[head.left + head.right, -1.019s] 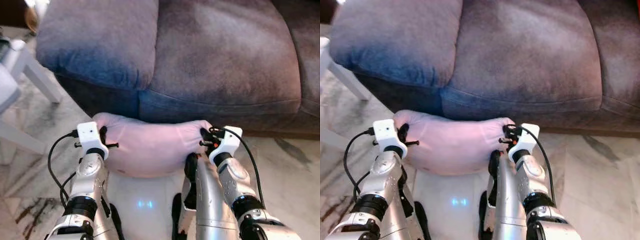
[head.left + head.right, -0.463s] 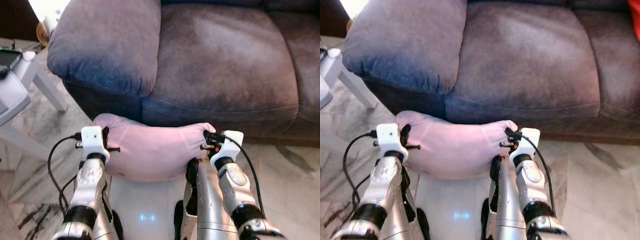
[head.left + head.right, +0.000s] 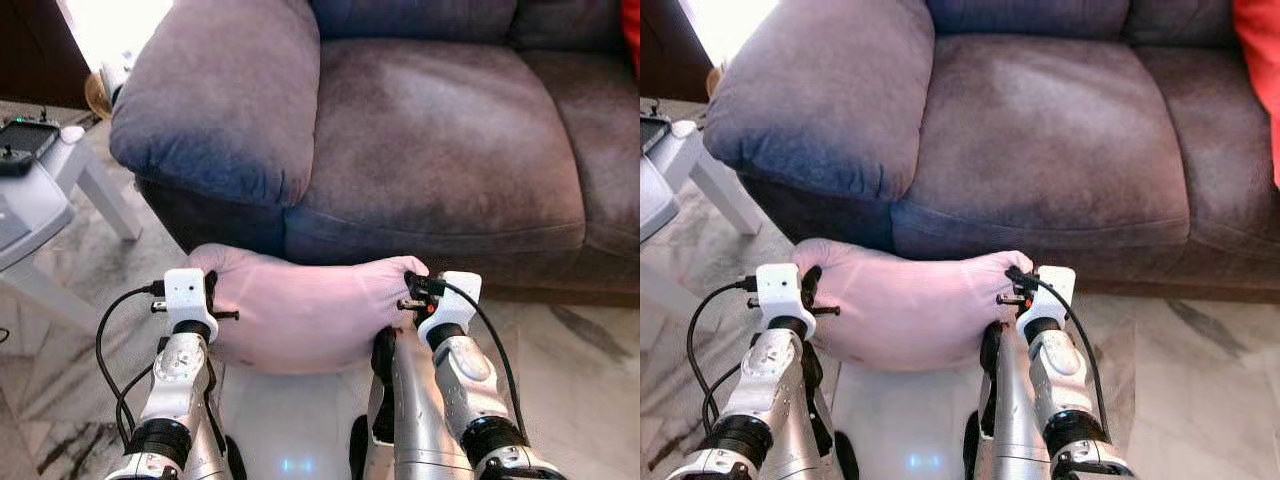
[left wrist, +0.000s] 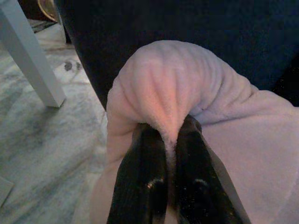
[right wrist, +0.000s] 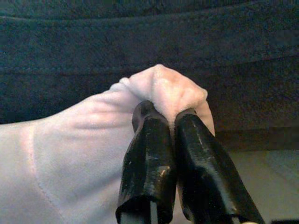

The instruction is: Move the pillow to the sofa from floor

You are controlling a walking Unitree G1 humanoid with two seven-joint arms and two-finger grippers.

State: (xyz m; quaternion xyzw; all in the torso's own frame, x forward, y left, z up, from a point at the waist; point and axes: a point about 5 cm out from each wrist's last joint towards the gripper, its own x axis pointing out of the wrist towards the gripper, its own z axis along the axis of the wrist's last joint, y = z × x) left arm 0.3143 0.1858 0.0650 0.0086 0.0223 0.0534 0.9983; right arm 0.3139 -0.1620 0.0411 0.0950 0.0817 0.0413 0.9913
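Eye views: pale pink pillow [image 3: 300, 310] hangs in front of the sofa [image 3: 440, 150] base, below the seat cushion edge, betw. both arms. Left gripper [image 3: 208, 290] at pillow's left corner, right gripper [image 3: 408, 290] at its right corner.
L wrist view: fingers [image 4: 142, 179] pinched narrow on a fold of pillow fabric.
R wrist view: fingers [image 5: 149, 158] clamped narrow on a pillow corner, sofa front behind.

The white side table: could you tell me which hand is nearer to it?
Left. The left hand, pinching the pillow corner, is on the white side table's side; the right hand grips the far corner.
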